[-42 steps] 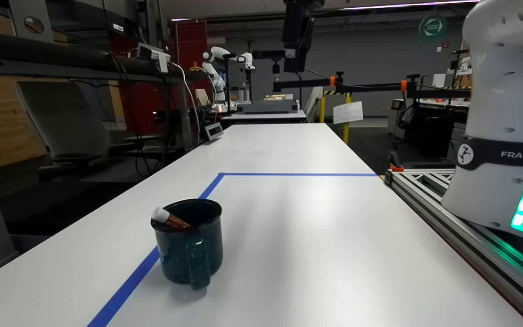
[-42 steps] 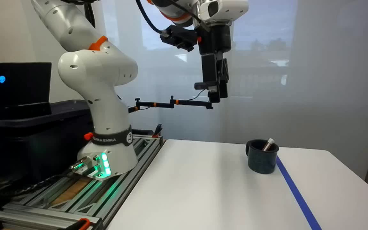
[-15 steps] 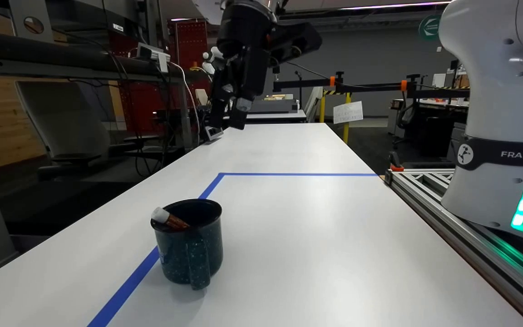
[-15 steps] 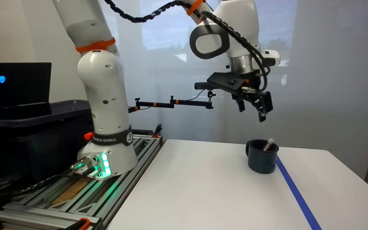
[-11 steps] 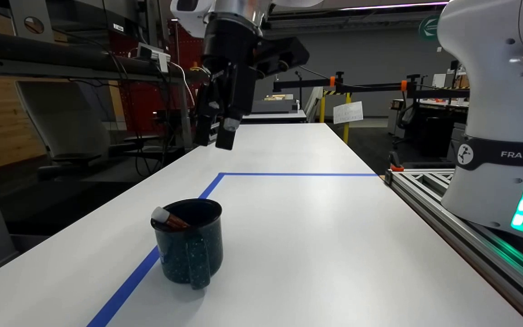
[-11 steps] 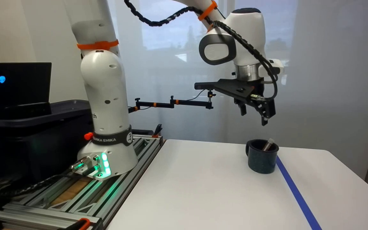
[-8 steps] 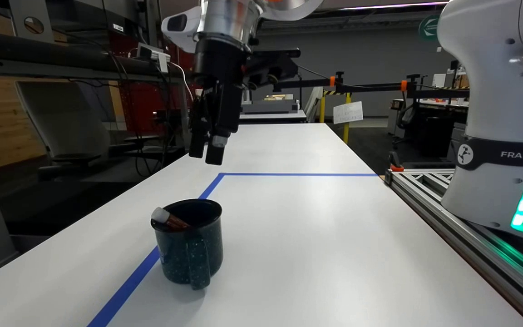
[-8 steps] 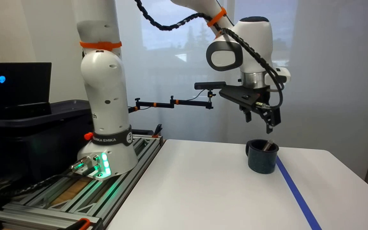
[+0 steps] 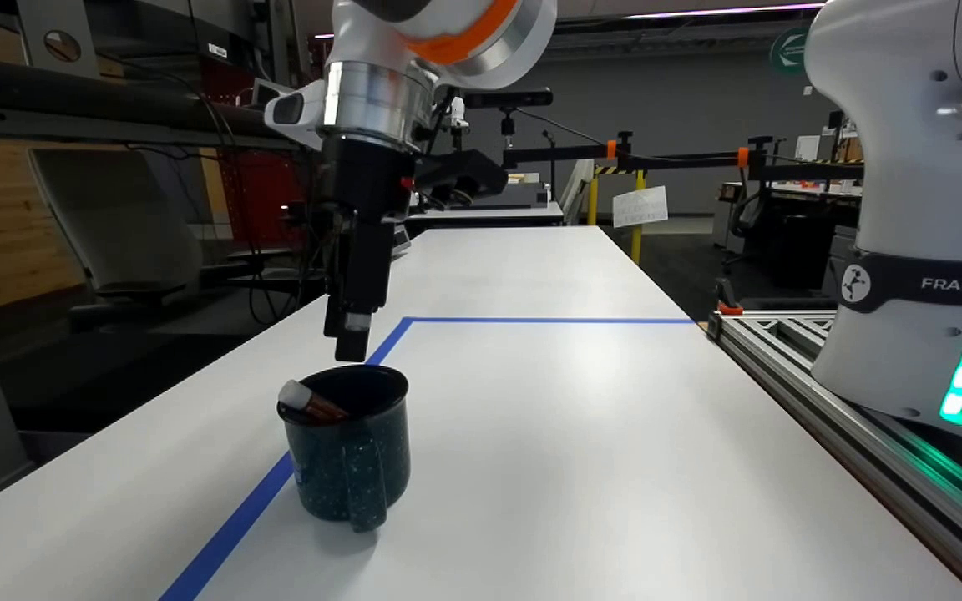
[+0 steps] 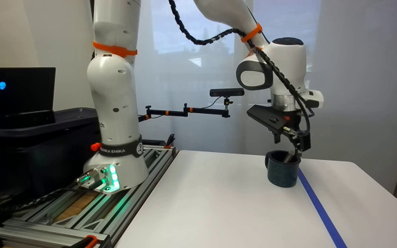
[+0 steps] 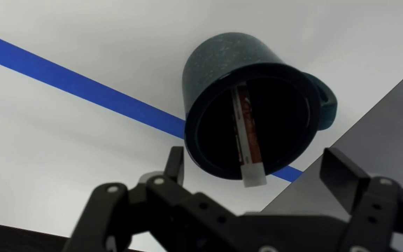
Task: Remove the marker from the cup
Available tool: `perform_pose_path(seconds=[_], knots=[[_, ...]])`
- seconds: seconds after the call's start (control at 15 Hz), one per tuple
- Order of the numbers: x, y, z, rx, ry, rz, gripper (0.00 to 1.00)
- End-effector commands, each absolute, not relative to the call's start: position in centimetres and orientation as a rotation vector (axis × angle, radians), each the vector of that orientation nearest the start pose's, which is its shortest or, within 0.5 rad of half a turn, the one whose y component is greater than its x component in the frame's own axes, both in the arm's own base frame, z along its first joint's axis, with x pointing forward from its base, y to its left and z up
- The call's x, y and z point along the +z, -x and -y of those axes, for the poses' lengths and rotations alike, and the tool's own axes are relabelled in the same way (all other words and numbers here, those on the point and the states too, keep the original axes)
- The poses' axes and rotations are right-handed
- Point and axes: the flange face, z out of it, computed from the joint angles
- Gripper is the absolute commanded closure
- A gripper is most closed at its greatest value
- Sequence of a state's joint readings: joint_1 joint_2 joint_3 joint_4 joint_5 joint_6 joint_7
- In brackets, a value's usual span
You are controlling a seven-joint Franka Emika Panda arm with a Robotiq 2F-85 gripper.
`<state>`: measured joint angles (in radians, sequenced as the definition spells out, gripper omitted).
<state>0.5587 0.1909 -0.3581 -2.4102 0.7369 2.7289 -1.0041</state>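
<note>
The dark teal cup (image 9: pixel 322 476) stands upright on the table, its handle showing in the wrist view (image 11: pixel 327 112). The marker (image 9: pixel 326 409), red-brown with a white end, leans inside the cup; its white end sticks out over the rim in the wrist view (image 11: pixel 254 175). Its lower end is lost in the dark cup. My gripper (image 9: pixel 343 338) is open and empty, pointing down just above the cup's rim. In the wrist view its fingers (image 11: pixel 175 161) stand wide apart, on either side of the marker's white end. In an exterior view one finger overlaps the rim beside the marker (image 10: pixel 288 157).
Blue tape (image 9: pixel 239 526) runs along the white table (image 9: pixel 581 467) and passes under the cup. A straight edge with grey (image 11: pixel 380 150) beyond it lies near the cup in the wrist view. A camera on a bar (image 10: pixel 226 92) stands behind the table.
My gripper has swung across from farther off and come down steadily to just above the cup's rim. The cup and the marker have not moved.
</note>
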Motion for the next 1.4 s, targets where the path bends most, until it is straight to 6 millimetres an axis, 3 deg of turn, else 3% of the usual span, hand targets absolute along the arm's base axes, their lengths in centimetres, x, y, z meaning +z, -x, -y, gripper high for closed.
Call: perform_pose_path(seconds=[0.0,0.33,0.4,0.53,0.87,1.13,1.33], knots=[[23.6,-51.1,-8.2,-0.371,2.829,0.810,0.00],[23.8,-51.5,-8.1,-0.394,2.863,0.813,0.02],[23.9,-51.6,-8.0,-0.403,2.868,0.813,0.22],[24.4,-51.6,-7.8,-0.418,2.871,0.809,0.30],[24.9,-51.2,-8.6,-0.410,2.864,0.842,0.69],[25.4,-51.3,-10.0,-0.384,2.879,0.903,0.78],[25.2,-51.3,-10.3,-0.350,2.887,0.913,0.72]])
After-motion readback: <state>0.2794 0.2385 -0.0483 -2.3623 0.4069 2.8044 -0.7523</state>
